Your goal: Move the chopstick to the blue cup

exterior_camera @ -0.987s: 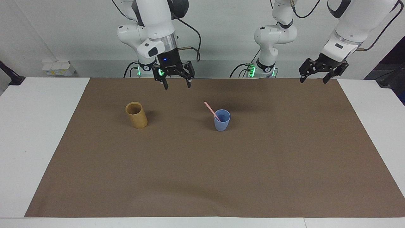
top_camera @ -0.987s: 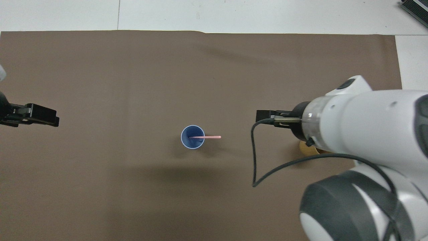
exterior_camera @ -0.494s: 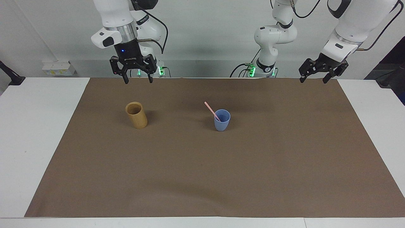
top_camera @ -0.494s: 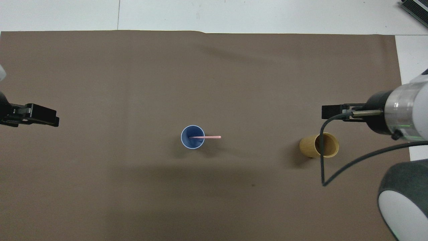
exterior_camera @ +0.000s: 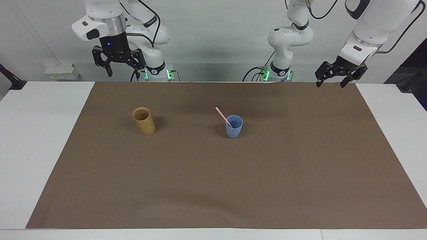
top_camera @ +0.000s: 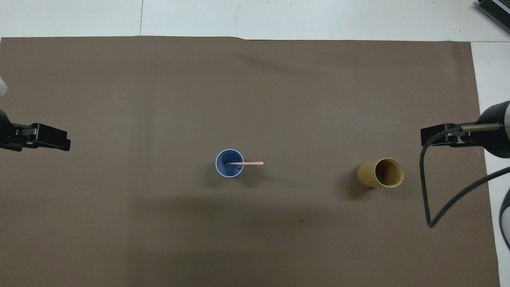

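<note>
Thin pale-pink chopstick (exterior_camera: 224, 117) is seen inside the light-blue tapered plastic cup (exterior_camera: 234, 127), leaning toward the right arm's end. Right gripper (exterior_camera: 122, 70) and left gripper (exterior_camera: 331, 81): jaws open, empty, both well apart from cup.

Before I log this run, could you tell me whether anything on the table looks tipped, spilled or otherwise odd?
Nothing stands out. The blue cup stands upright mid-mat with the chopstick leaning in it, tilted toward the right arm's end. The tan-yellow cup is upright too. Both grippers, left and right, are open and clear of everything.
</note>
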